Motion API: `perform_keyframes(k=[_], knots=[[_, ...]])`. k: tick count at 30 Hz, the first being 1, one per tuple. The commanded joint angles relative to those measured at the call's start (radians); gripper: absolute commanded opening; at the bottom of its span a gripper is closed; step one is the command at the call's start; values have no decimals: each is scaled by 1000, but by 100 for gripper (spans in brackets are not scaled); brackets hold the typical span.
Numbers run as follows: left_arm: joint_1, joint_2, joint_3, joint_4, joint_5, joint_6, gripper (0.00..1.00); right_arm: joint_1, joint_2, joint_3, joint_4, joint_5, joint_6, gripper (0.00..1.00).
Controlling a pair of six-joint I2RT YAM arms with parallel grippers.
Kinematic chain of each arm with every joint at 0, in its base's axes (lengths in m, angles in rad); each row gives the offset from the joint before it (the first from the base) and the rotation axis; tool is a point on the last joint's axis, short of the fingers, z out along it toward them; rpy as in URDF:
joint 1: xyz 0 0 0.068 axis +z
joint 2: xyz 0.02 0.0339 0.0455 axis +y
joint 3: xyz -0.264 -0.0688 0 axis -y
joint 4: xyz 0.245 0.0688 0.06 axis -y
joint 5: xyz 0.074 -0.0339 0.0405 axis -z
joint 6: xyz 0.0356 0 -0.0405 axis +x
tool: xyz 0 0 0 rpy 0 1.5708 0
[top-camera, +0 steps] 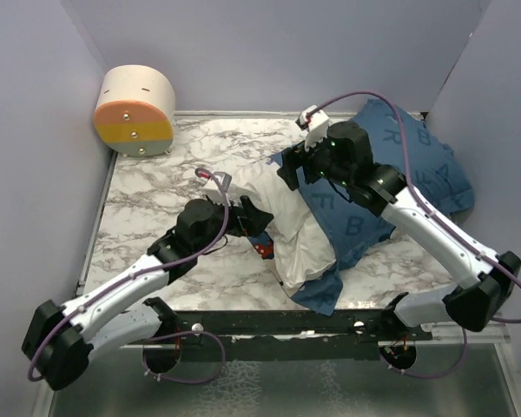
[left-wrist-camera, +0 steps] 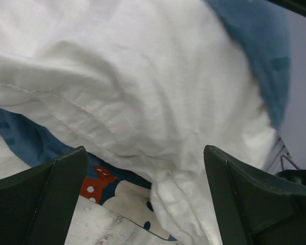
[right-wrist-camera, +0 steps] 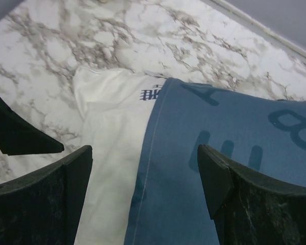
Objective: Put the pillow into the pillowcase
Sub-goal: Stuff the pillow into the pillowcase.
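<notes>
The white pillow (top-camera: 300, 236) lies mid-table, its right side inside or under the dark blue pillowcase (top-camera: 417, 165); its left side sticks out. My left gripper (top-camera: 257, 217) is open at the pillow's left side. In the left wrist view the pillow (left-wrist-camera: 143, 76) bulges between the spread fingers (left-wrist-camera: 41, 204), not pinched, with the pillowcase's cartoon print (left-wrist-camera: 117, 196) under it. My right gripper (top-camera: 293, 170) hovers open over the case's mouth. In the right wrist view the right gripper (right-wrist-camera: 145, 153) straddles the hem where the pillowcase (right-wrist-camera: 219, 143) overlaps the pillow (right-wrist-camera: 112, 127), near its printed label (right-wrist-camera: 150, 93).
A cream, orange and yellow drum-shaped object (top-camera: 137, 111) stands at the back left corner. Grey walls close in the marble table (top-camera: 156, 200) on three sides. The pillowcase bunches against the right wall.
</notes>
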Motion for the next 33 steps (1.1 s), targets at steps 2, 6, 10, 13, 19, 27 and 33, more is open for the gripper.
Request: perform_keyframes(k=[2, 6, 10, 13, 19, 27, 33], knots=[[175, 228, 42, 149, 284, -106, 99, 7, 141, 118, -134, 135, -40, 80], [196, 359, 94, 264, 349, -127, 99, 13, 200, 110, -144, 219, -47, 69], [196, 492, 145, 364, 378, -152, 98, 13, 213, 63, -131, 274, -46, 41], [196, 589, 173, 454, 398, -175, 84, 13, 209, 56, -120, 218, -49, 5], [196, 780, 286, 675, 525, -222, 0, 12, 183, 97, 45, -204, 5, 1], [180, 739, 449, 850, 558, -181, 0, 40, 273, 431, 165, -625, 230, 1], [138, 738, 228, 1016, 493, -176, 0, 31, 195, 76, 340, -613, 310, 1]])
